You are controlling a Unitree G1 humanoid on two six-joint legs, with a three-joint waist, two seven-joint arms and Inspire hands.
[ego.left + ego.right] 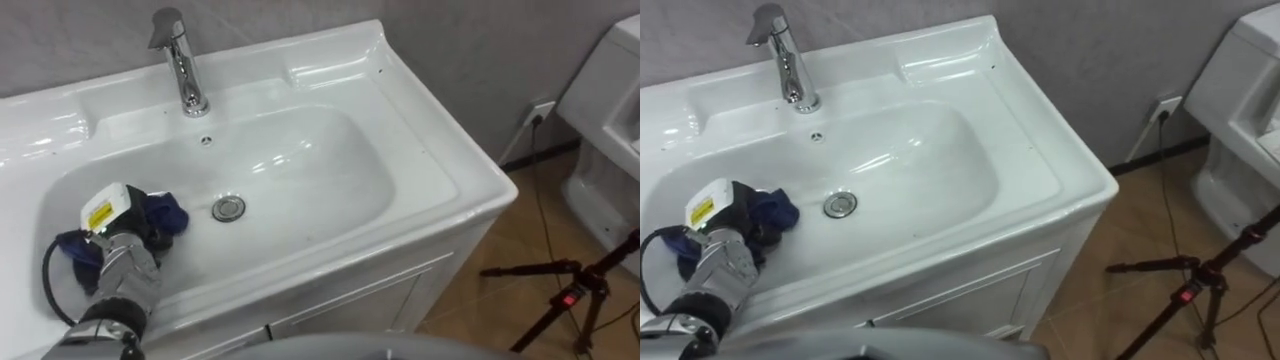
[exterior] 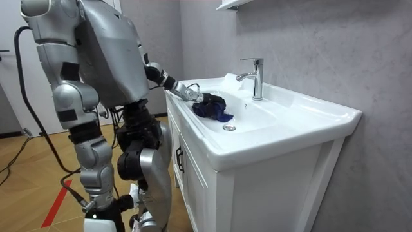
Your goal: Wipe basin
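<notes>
The left hand (image 1: 120, 235) enters from the lower left of the left eye view, and its back faces the camera and covers its underside. Whether it is clamped on the dark blue crumpled cloth (image 1: 166, 214) or merely pressed against it cannot be determined. Part of the cloth is hidden beneath the hand; blue folds show to the right of the hand and a smaller portion to its left. In the room view the right hand (image 2: 106, 207) hangs low at the robot's side near the bottom edge, where its state cannot be read. The cloth lies inside the bowl of the white glazed ceramic basin (image 1: 300, 160), at the bowl's left end, near the round chrome drain (image 1: 229, 208) but apart from it. The basin is rectangular with a raised rear ledge. Its surface is glossy and shows bright reflections, and its left end is cut off by the frame edge. A chrome single-lever tap (image 1: 180, 60) stands upright on the rear ledge at upper left, with a small overflow hole (image 1: 206, 141) just below it. The white cabinet (image 1: 350, 300) beneath the basin is partly cut off at the bottom edge. A white sanitary fixture (image 1: 610, 110) at the upper right is cut off and cannot be identified. A black tripod (image 1: 570, 290) stands on the wooden floor at lower right.
</notes>
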